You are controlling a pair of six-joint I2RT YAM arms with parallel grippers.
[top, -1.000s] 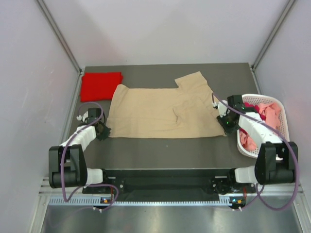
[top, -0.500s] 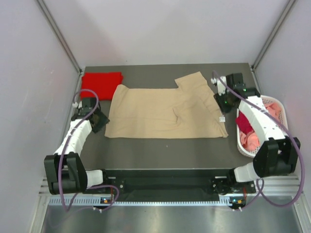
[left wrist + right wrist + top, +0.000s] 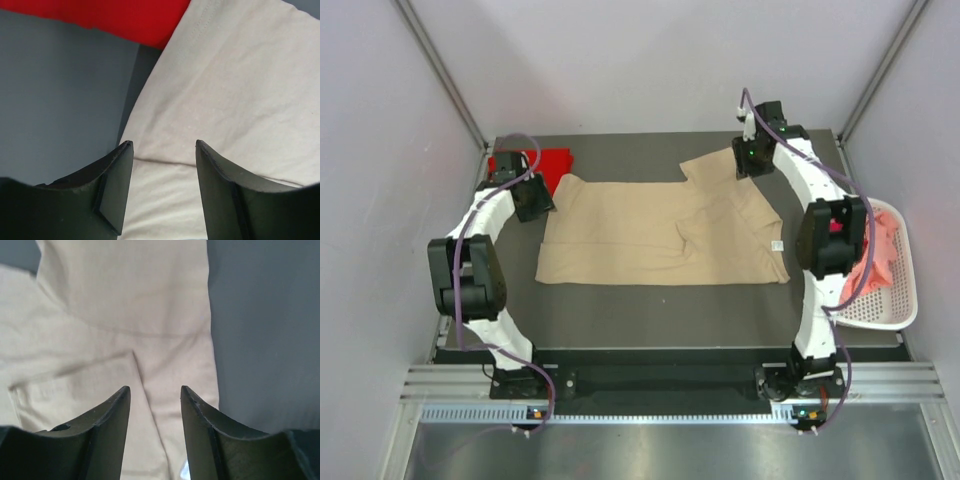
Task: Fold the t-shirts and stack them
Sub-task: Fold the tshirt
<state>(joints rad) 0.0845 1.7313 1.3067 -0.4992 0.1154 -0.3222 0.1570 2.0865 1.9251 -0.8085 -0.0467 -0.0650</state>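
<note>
Tan plain cloth short-sleeved t-shirt (image 3: 650, 225) lies partly folded in the middle of the dark grey surface (image 3: 650, 305), with one sleeve at the far right. Folded bright red t-shirt (image 3: 548, 162) sits at the far-left corner, right beside the tan shirt's corner. Left jaws open, empty, above the tan shirt's far-left edge. Right jaws partly open, empty, above the far-right sleeve. White slotted plastic basket (image 3: 892, 300) at the right edge holds pink cloth (image 3: 882, 250).
</note>
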